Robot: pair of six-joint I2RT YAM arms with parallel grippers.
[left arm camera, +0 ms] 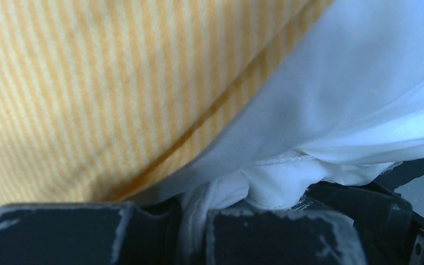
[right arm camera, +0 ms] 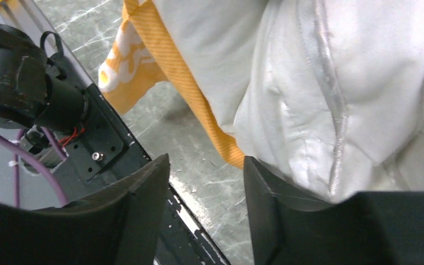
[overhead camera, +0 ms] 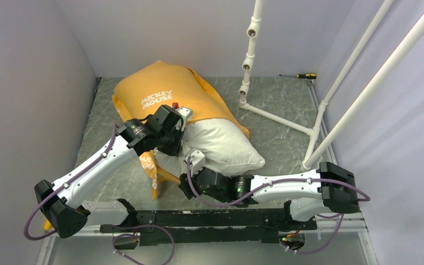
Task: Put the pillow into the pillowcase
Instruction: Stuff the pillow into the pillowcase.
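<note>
The pillow (overhead camera: 226, 144) is seen lying on the grey marbled counter (overhead camera: 279, 113), only partly sheathed. Its far end is buried in the orange-yellow pillowcase (overhead camera: 157, 83) (white "MICKEY MOUSE" lettering is printed on the upper face), while its plump white near end is left sticking out toward the right arm. A small red logo (overhead camera: 175, 105) is visible at the case's mouth, just beside the left wrist.

The left gripper (left arm camera: 190, 215) is set at the open edge of the case. Its jaws are drawn almost together, and a bunch of the pillow's white cloth is pinched between them. The striped orange hem runs down close to the same spot, but whether it is caught as well cannot be told.

The right gripper (right arm camera: 205, 165) is held low at the pillow's near end. Its jaws are spread, with bare counter and a strip of orange hem seen in the gap. One finger (right arm camera: 265, 193) is pressed against the pillow's white seam, and nothing is held.

A white pipe frame (overhead camera: 279, 117) stands at the far right, and a screwdriver (overhead camera: 307, 75) lies at the counter's back edge.
</note>
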